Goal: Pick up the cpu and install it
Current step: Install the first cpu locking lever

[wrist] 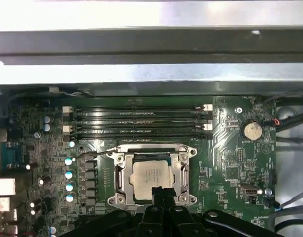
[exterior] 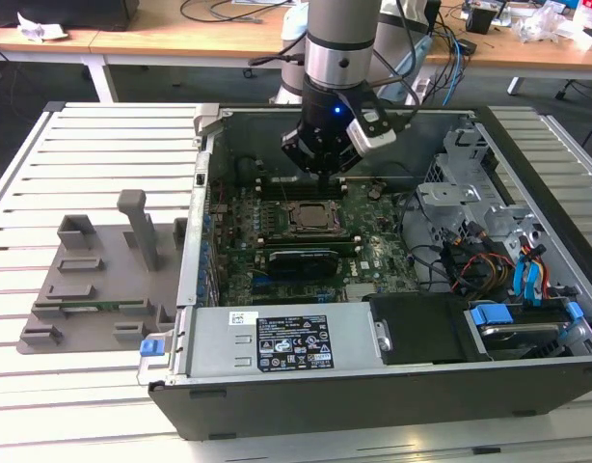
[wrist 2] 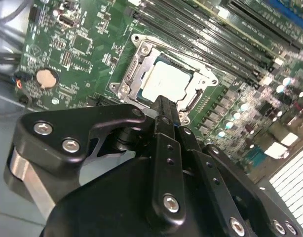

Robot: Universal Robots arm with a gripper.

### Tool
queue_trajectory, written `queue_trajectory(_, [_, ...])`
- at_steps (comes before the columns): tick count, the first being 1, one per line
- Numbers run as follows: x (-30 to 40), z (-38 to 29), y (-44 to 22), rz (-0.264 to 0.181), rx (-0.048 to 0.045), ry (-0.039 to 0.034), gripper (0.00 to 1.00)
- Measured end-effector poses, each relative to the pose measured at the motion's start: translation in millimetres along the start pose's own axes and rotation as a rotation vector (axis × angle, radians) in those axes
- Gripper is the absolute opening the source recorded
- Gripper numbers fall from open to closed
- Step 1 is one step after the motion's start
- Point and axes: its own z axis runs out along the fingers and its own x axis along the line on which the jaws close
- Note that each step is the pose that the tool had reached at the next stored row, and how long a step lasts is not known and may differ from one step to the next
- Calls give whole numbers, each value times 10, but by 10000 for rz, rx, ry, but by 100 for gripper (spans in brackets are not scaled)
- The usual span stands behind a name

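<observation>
The cpu is a pale silver square lying flat inside the metal-framed socket on the green motherboard. The exterior view places the cpu mid-board inside the open computer case. My gripper hangs just above the board, a little behind the socket. In both wrist views the black fingers are pressed together, their tips over the edge of the cpu, with nothing between them. In the second wrist view my gripper covers one side of the socket frame.
Memory slots run beside the socket, and a coin battery sits on the board. Cables and drive bays crowd the case at the exterior view's right. A grey fixture plate lies on the slatted table at its left.
</observation>
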Motion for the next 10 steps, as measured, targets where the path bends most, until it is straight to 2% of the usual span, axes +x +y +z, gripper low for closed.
queue_trajectory(2, [0, 0, 0, -355, -3, -9, 11])
queue_trajectory(5, [15, -1, 0, -460, -3, -12, 11])
queue_trajectory(7, [128, -2, 0, -461, -3, -28, 11])
queue_trajectory(10, [227, -2, 0, -460, -4, -38, 11])
